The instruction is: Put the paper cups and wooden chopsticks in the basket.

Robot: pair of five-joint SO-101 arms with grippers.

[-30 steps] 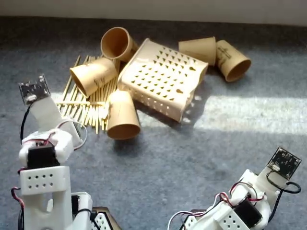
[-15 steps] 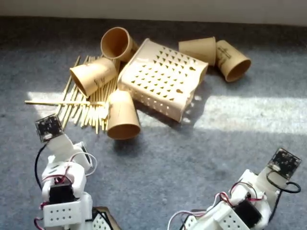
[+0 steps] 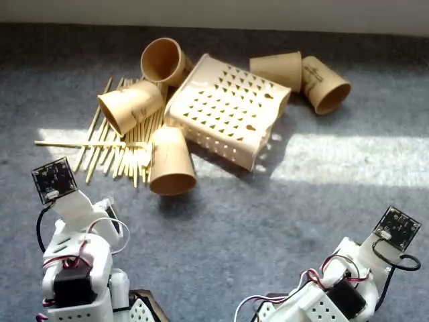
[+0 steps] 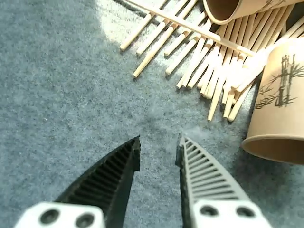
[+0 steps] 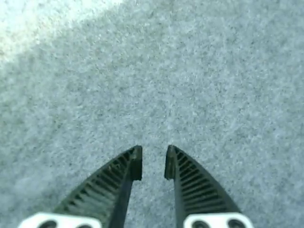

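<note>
A cream perforated basket (image 3: 228, 111) lies tipped over mid-table. Three paper cups lie at its left: one behind (image 3: 163, 60), one (image 3: 131, 106) on the wooden chopsticks (image 3: 124, 144), one (image 3: 171, 162) in front. Two more cups (image 3: 277, 69) (image 3: 324, 85) lie at its right. The left arm (image 3: 70, 221) is at the front left, short of the pile. My left gripper (image 4: 158, 142) is open and empty over carpet, with the chopsticks (image 4: 204, 66) and a cup (image 4: 278, 118) just ahead. My right gripper (image 5: 153, 154) hangs slightly open over bare carpet, holding nothing.
One chopstick (image 3: 77, 143) lies crosswise and sticks out left of the pile. The right arm (image 3: 348, 282) is folded at the front right. A sunlit band crosses the grey carpet (image 3: 322, 168). A wall edge runs along the back.
The left arm has drawn back from the chopstick pile toward the front edge. The crosswise chopstick has not moved. The right arm has not moved.
</note>
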